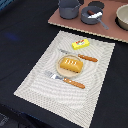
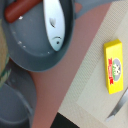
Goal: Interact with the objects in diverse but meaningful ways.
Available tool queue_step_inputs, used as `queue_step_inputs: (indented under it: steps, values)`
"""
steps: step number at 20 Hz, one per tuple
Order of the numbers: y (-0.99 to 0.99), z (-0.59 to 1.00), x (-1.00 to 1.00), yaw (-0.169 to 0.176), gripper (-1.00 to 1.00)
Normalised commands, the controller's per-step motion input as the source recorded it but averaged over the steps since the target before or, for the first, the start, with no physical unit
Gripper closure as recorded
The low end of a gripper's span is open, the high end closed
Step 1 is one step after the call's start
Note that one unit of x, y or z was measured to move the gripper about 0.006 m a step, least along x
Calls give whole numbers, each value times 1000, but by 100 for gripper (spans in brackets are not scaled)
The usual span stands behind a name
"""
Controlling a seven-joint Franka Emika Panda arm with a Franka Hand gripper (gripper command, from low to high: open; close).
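An orange bread loaf [image 1: 70, 64] lies on a tan plate [image 1: 61, 70] in the middle of a striped placemat [image 1: 35, 82]. Orange-handled cutlery flanks it: a knife [image 1: 83, 57] on the far side and a fork [image 1: 67, 80] on the near side. A yellow box [image 1: 80, 44] [image 2: 114, 66] sits at the mat's far edge. Behind it, a small grey pan [image 1: 92, 15] [image 2: 30, 47] holds a brown sausage [image 1: 92, 12] [image 2: 21, 8] and a silvery-white toy fish. The wrist view looks down on the pan and box. A gripper finger shows at the wrist view's left edge.
The pan stands on a brown board [image 1: 112, 31] [image 2: 75, 70] at the back, beside a grey pot [image 1: 69, 8] [image 2: 15, 102] and a pale bowl [image 1: 123, 16] at the exterior view's right. A cutlery blade tip [image 2: 118, 106] lies near the box. The table is black.
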Motion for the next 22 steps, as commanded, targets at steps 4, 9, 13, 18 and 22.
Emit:
queue_step_inputs:
  steps: [4, 9, 13, 18, 22]
  values:
    - [-986, -9, 361, 0, -100]
    - [-963, -98, 211, 2, -100]
    - [-742, -177, 49, 24, -100]
    - [-107, -345, -118, 105, -100]
    - [9, -309, -151, 104, -100]
